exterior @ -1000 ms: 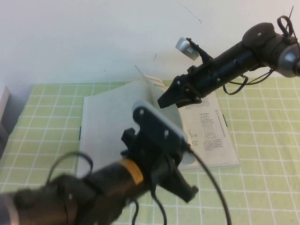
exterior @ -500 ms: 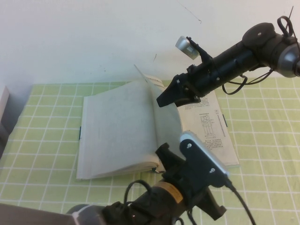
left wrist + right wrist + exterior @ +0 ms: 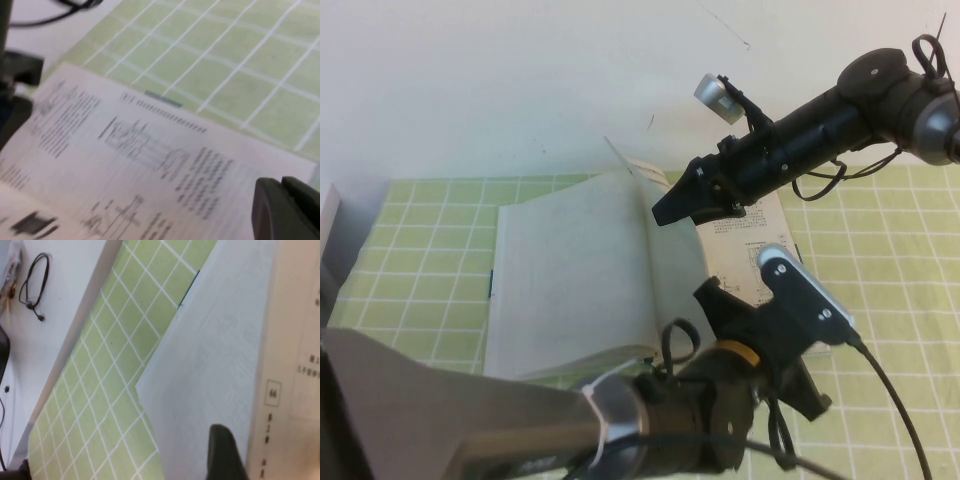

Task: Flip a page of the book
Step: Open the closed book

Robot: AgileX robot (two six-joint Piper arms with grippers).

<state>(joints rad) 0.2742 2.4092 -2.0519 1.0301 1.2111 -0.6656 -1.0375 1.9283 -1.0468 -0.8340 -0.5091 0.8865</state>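
The book lies open on the green grid mat. The page stands lifted above the spine. My right gripper is wide open beside the page. In the right wrist view one dark finger lies against the lifted page, which bears a boxed 66; the other finger is hidden behind it. My left gripper is shut and empty, low over the front right corner of the book. It also shows in the left wrist view, above the right-hand leaf with diagrams.
The green grid mat reaches beyond the book on both sides. A pale object sits at the far left edge. The left arm's body fills the front of the high view. A black cable lies on the white surface.
My left arm has swung from over the book's middle to the right and down, uncovering the left leaf. My right gripper has edged slightly left with the page.
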